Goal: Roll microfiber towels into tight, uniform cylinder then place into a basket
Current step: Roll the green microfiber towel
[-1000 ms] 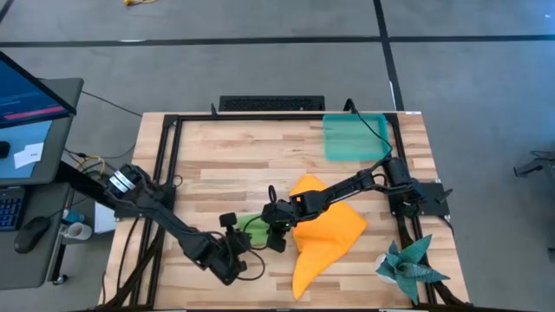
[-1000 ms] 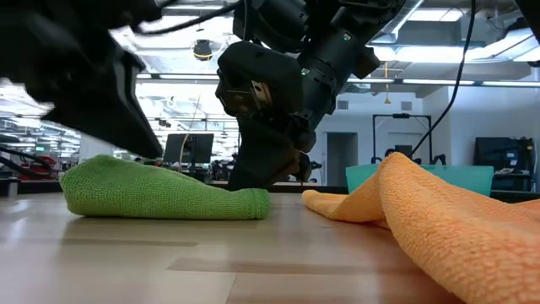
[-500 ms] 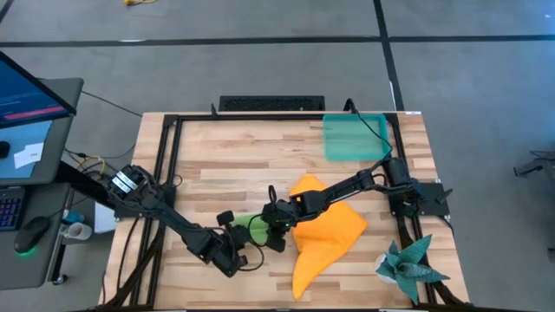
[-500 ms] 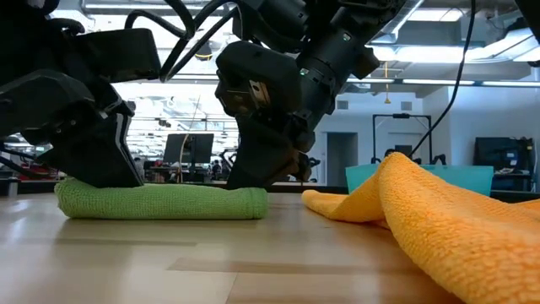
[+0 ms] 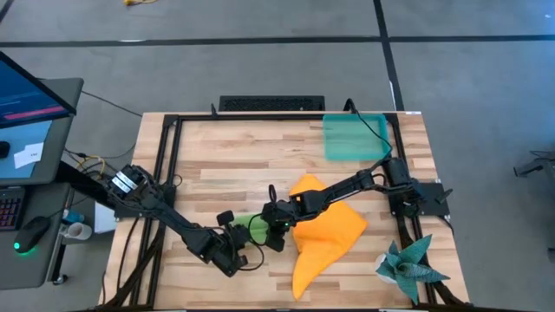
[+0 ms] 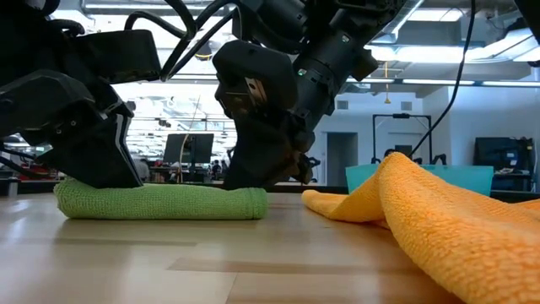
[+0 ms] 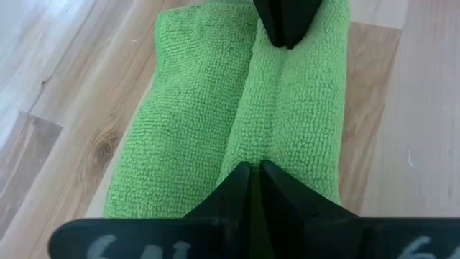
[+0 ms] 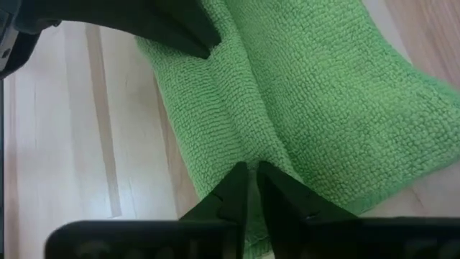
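You're pinning the green towel (image 6: 160, 202) at both ends so the roll isn't springing open on the desk (image 5: 260, 165). Left gripper (image 5: 232, 245) is pressing on its left end, fingers (image 7: 237, 188) nearly together, nipping the fold. Right gripper (image 5: 271, 227) is holding the other end, fingers (image 8: 233, 188) also close-set at the crease. Orange towel (image 5: 325, 234) is lying loose to the right, unrolled; basket (image 5: 354, 137) is sitting far-right w/ nothing in it.
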